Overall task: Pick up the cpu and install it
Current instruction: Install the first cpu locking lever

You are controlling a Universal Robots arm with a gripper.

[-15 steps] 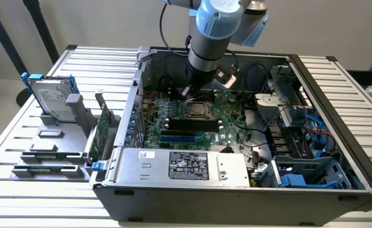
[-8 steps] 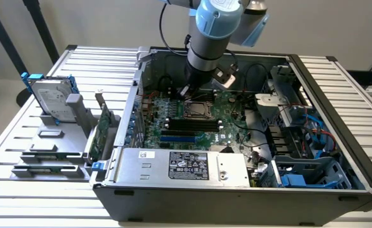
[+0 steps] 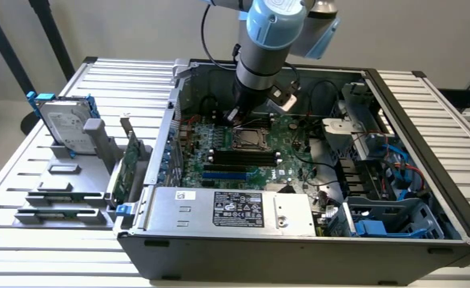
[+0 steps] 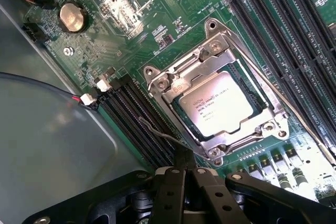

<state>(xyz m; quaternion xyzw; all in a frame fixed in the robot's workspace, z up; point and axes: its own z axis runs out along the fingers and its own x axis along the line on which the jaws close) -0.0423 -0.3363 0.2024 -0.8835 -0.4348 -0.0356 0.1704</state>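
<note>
The cpu (image 4: 215, 103), a small square chip with a dull silver top plate and printed text, lies flat in the metal socket frame (image 4: 157, 80) on the green motherboard (image 3: 259, 171). In the exterior view the cpu (image 3: 249, 139) sits in the middle of the open computer case, just below my arm. My gripper (image 4: 184, 157) is shut, its black fingertips (image 4: 177, 167) pressed together beside the socket's corner, at the end of the thin wire lever (image 4: 157, 132). Nothing sits between the fingers. In the exterior view my gripper (image 3: 236, 116) hangs low over the board, just off the socket's edge.
A silver box with a black label (image 3: 235, 210) fills the case's near side. A hard drive with blue rails (image 3: 66, 123) stands in a grey holder (image 3: 66, 192) at the exterior view's left, next to a green card (image 3: 126, 168). Black memory slots (image 4: 283, 19) and cables (image 3: 395, 162) flank the socket.
</note>
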